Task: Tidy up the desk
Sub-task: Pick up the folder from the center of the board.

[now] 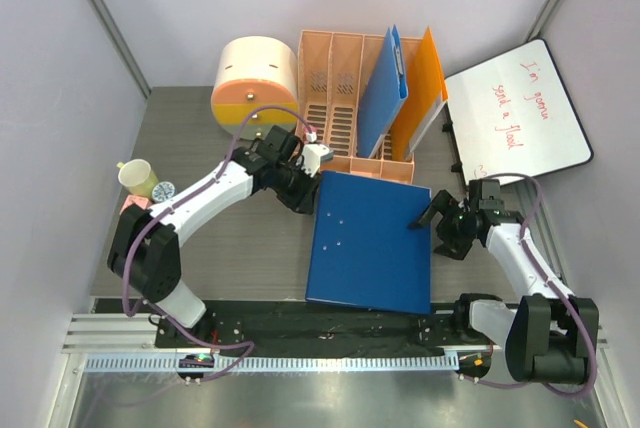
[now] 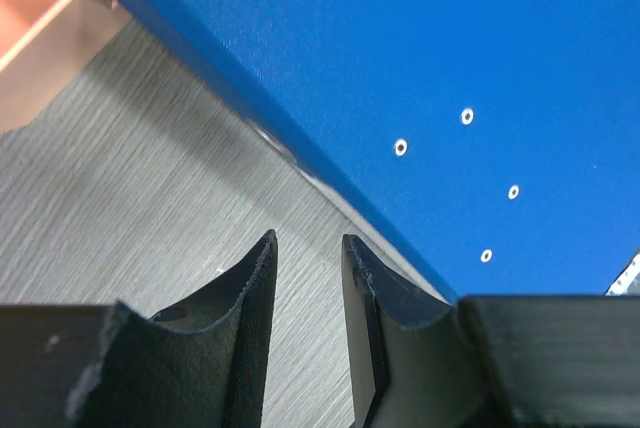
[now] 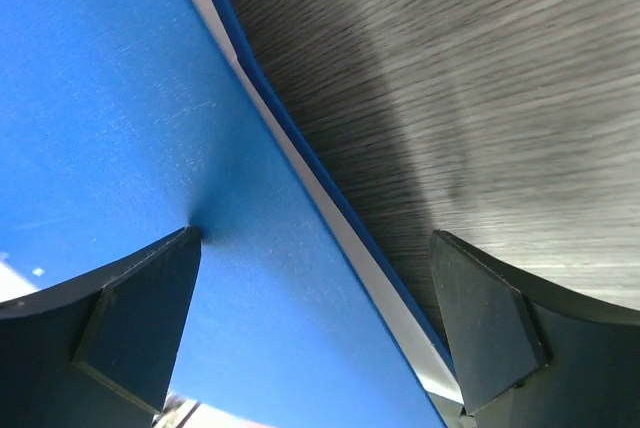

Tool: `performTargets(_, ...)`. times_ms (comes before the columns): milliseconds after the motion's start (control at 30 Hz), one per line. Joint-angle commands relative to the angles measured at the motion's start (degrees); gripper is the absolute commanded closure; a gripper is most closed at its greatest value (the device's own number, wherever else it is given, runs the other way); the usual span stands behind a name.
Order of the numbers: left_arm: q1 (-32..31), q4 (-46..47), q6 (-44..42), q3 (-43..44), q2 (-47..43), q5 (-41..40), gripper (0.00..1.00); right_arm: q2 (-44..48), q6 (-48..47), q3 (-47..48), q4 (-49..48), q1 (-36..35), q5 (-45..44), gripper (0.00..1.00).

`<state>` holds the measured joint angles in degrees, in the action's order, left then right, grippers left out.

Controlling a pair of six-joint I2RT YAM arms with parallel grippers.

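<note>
**anon1:** So how many folders on the desk point(image 1: 200, 248)?

**anon2:** three lol. One blue binder point(image 1: 370, 243) lies flat on it. One blue folder point(image 1: 385, 88) and one orange folder point(image 1: 425, 83) stand in the single rack point(image 1: 335, 88) behind the binder.

**anon1:** and the two grippers?

**anon2:** left gripper point(image 2: 308, 238) is at the binder's left edge, fingers nearly together, nothing between. Right gripper point(image 3: 315, 236) is spread wide across the binder's right edge. One whiteboard point(image 1: 520, 113) sits further right.

The binder point(image 1: 370, 243) lies on the desk point(image 1: 250, 248) before the rack point(image 1: 335, 78); whiteboard point(image 1: 520, 113) right.
</note>
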<state>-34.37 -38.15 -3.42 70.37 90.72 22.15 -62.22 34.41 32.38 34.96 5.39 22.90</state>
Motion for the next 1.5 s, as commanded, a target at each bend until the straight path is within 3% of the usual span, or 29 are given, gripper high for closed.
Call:
performTargets(0,-0.87,0.36,0.52,4.07,2.35,1.40,0.67,2.89,3.64,1.63,3.18,-4.15,-14.44,0.00)
performTargets(133,-3.24,0.27,0.61,6.36,4.64,0.62,0.67,2.98,5.83,0.41,2.40,-5.39,-16.58,0.00)
performTargets(367,-7.29,-0.78,0.70,10.31,7.45,-1.05,0.67,1.57,13.05,-11.10,-10.15,-10.47,-13.40,0.00)
performTargets(700,-9.13,-1.75,-1.32,11.55,13.69,-5.71,0.68,-2.11,11.21,-8.13,-7.81,-14.00,-12.70,0.00)
performTargets(933,-9.05,-2.36,-5.70,5.84,13.00,-7.03,0.69,-8.27,11.11,-9.61,-12.28,-16.01,0.02,0.00)
performTargets(1167,-8.17,-4.04,-8.97,-0.40,8.43,-8.44,0.70,-0.03,16.11,-15.32,-16.31,-20.15,4.68,0.00)
performTargets(1467,-8.26,-3.60,-7.65,-0.85,11.06,-6.86,0.71,10.44,26.06,-25.87,-23.64,-22.44,5.41,0.00)
